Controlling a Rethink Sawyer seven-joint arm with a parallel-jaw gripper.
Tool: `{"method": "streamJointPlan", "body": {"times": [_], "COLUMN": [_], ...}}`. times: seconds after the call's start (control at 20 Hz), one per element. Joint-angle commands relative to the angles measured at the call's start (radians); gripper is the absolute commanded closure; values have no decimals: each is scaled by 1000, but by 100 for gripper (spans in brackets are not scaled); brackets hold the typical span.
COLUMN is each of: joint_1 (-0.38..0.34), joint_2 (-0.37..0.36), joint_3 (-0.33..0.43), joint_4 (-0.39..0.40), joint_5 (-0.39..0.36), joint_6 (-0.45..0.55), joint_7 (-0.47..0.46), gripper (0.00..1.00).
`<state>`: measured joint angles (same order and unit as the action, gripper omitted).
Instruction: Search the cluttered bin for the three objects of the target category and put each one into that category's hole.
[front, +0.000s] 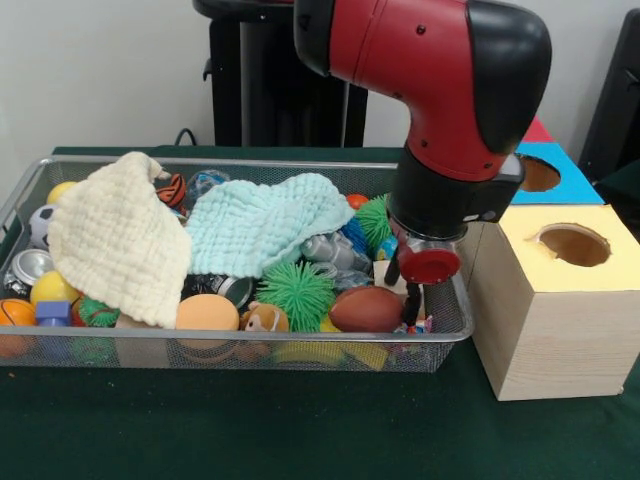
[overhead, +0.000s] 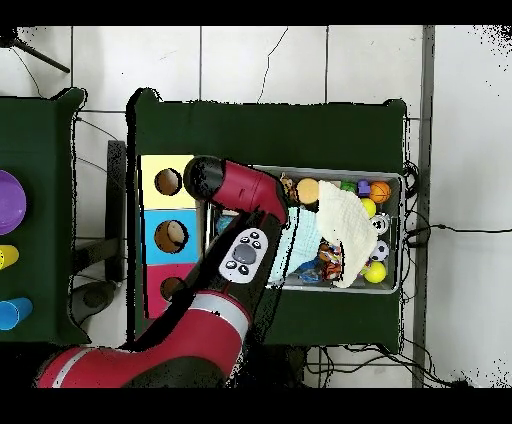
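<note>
My pincer (front: 412, 300) hangs low inside the right end of the wire mesh bin (front: 250, 345); it stands wide open, but I cannot tell whether it has hold of anything. Just beside it lies a brown football-shaped ball (front: 366, 309), with a spiky green rubber ball (front: 296, 291) next along. Which category I am after is not shown. I judge both balls light and yielding, the smooth one likely slippery, best taken across its narrow middle. A pale mint cloth (front: 265, 228) and a cream waffle-weave cloth (front: 118, 238) cover much else. The wooden box with a yellow top and round hole (front: 573, 245) stands on the green worktop (front: 300, 430) just right of the bin.
</note>
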<state>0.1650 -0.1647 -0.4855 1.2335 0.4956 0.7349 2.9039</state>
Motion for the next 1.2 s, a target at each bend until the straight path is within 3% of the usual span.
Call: {"method": "streamJointPlan", "body": {"times": [0.05, 0.2, 0.9, 1.2], "joint_1": [-85, -94, -41, -52], "joint_2": [-21, -35, 16, -3], "joint_3": [100, 112, 78, 80], "joint_4": [135, 160, 116, 136], "joint_5": [-60, -63, -57, -66], "joint_6": [-65, -99, -101, -107], "joint_7": [-24, -23, 73, 45], "gripper": [0, 0, 0, 0]}}
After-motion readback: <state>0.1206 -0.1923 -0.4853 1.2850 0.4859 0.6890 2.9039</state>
